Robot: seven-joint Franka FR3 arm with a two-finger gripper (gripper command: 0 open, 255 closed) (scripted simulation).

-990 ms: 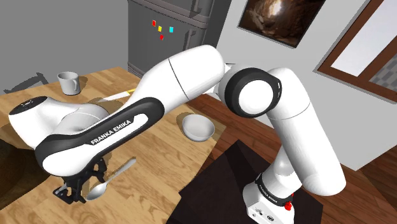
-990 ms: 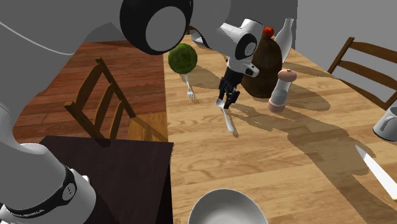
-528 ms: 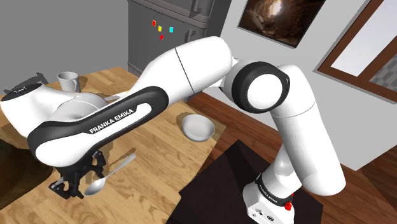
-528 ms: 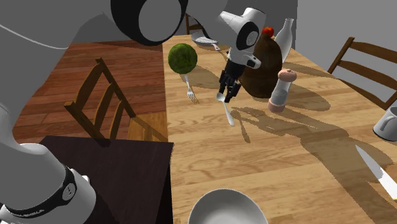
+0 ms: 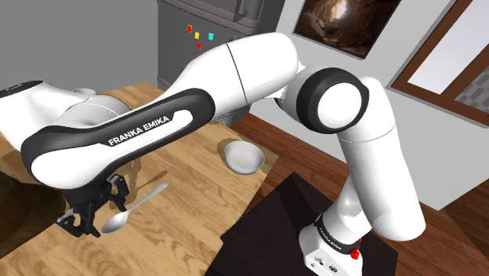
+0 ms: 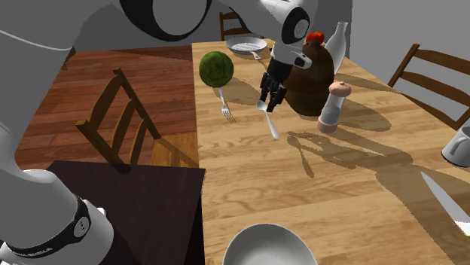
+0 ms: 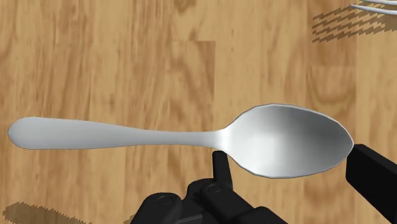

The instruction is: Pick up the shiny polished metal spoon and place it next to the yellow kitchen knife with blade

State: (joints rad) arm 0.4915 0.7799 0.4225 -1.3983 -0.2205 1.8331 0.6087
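Seemingly the gripper (image 6: 268, 99) clamps the spoon (image 7: 127, 134) by its bowl alone; the long handle could pivot or slip loose en route to the knife (image 6: 441, 194).

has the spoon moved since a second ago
Yes. Held by the gripper, the spoon has risen off the table, higher against the fork in the second exterior view.

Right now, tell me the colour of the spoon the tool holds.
Silvery grey with a soft sheen. The spoon shows best in the wrist view.

white lettering "franka emika" on the dark band of the arm (image 5: 143, 128), in the shoulder view
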